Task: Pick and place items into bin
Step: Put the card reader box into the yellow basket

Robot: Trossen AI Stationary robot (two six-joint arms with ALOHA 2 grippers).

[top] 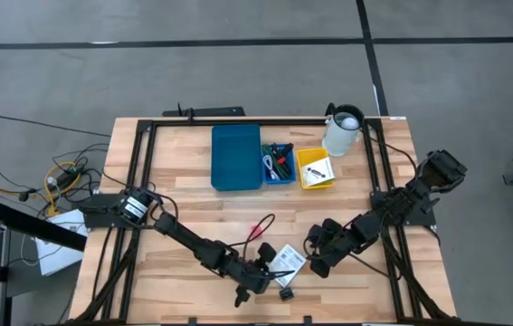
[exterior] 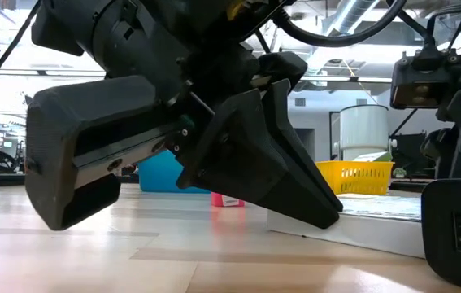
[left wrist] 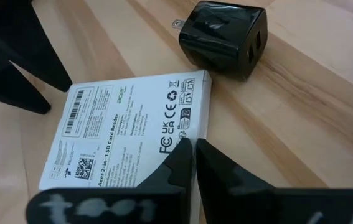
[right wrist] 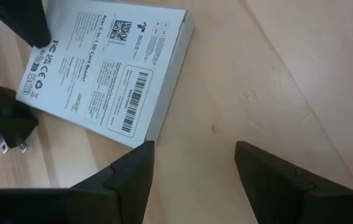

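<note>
A white printed card box lies flat on the wood table near the front edge. A small black plug block rests on the table just beside it. My left gripper is shut, its tips down on the box. My right gripper hangs open over bare wood right of the box, with nothing between its fingers. A tiny pink-red piece lies farther back on the table. The blue bin stands at the far side. My left gripper sets its shut fingertips on the box's printed top face, at the corner with the certification marks. The fingers slant down from the table's left. The box lies flat on the table.
Right of the blue bin stand a smaller blue tray with pens and sticks, a yellow tray and a white jug. A black cable on my left arm loops over mid-table. Black frame rails run along the table's edges.
</note>
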